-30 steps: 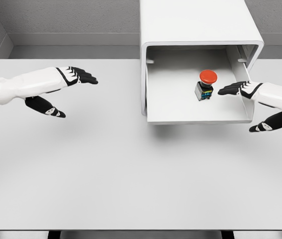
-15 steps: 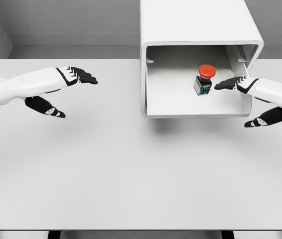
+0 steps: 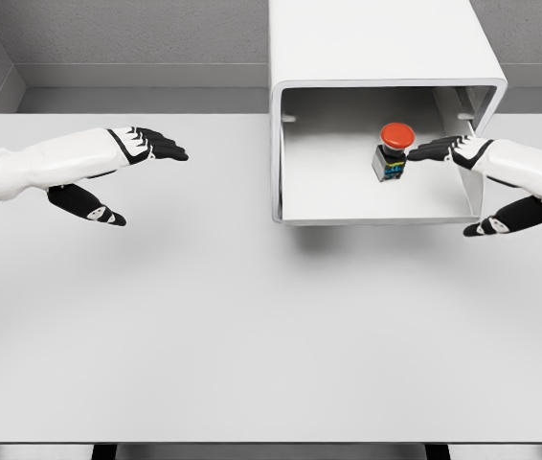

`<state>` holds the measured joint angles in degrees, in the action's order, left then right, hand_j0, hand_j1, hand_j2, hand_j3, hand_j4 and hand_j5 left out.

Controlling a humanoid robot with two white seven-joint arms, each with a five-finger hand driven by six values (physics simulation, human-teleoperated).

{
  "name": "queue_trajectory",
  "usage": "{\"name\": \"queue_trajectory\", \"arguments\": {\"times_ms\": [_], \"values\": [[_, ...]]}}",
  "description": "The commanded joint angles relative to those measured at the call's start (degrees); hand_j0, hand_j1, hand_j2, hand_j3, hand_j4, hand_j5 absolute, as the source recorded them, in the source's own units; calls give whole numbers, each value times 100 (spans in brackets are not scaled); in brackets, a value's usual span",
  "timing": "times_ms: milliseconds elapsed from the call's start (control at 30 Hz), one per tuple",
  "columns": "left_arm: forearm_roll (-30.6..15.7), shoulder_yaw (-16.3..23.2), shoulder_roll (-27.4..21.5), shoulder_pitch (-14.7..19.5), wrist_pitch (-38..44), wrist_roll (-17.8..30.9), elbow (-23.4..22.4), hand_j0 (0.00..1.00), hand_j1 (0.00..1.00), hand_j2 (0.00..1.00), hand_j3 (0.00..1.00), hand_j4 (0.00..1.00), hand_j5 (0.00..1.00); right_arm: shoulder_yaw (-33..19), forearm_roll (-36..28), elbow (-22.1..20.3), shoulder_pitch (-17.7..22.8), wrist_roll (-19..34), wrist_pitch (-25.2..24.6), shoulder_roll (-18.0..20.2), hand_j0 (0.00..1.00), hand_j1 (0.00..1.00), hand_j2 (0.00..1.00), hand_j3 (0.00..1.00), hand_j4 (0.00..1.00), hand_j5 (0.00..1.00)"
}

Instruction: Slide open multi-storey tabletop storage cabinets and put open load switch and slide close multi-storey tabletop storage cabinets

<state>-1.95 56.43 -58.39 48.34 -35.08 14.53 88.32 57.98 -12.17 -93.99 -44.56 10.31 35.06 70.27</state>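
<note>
Sliding further into the cabinet (image 3: 386, 48), the drawer (image 3: 348, 196) now shows less than before; the switch (image 3: 394, 151) stands inside it. Right hand (image 3: 467, 163) reaches closer, fingers spread, empty. Left hand (image 3: 123, 168) unchanged, fingers wide.

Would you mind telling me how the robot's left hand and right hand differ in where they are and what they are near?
The left hand hovers over bare table, far from the cabinet; the right hand reaches into its drawer. The left hand is near nothing; the right hand's fingertips are beside the red-capped switch. Both are open and hold nothing.
</note>
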Motion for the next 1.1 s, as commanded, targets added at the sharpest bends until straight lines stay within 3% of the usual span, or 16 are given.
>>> {"name": "queue_trajectory", "arguments": {"times_ms": [0, 700, 1067], "values": [[-43, -1, -6, 0, 8, -3, 1, 100, 100, 100, 100, 100, 100, 11, -48, 153, -9, 6, -6, -128, 100, 100, 100, 100, 100, 100], [-51, -1, 3, 0, 8, -21, 37, 100, 100, 100, 100, 100, 100, 73, -48, 249, -9, 296, -6, -251, 100, 100, 100, 100, 100, 100], [-51, -1, 3, 0, 8, -12, 37, 100, 100, 100, 100, 100, 100, 73, -48, 698, -44, 376, -6, -576, 100, 100, 100, 100, 100, 100]]}}
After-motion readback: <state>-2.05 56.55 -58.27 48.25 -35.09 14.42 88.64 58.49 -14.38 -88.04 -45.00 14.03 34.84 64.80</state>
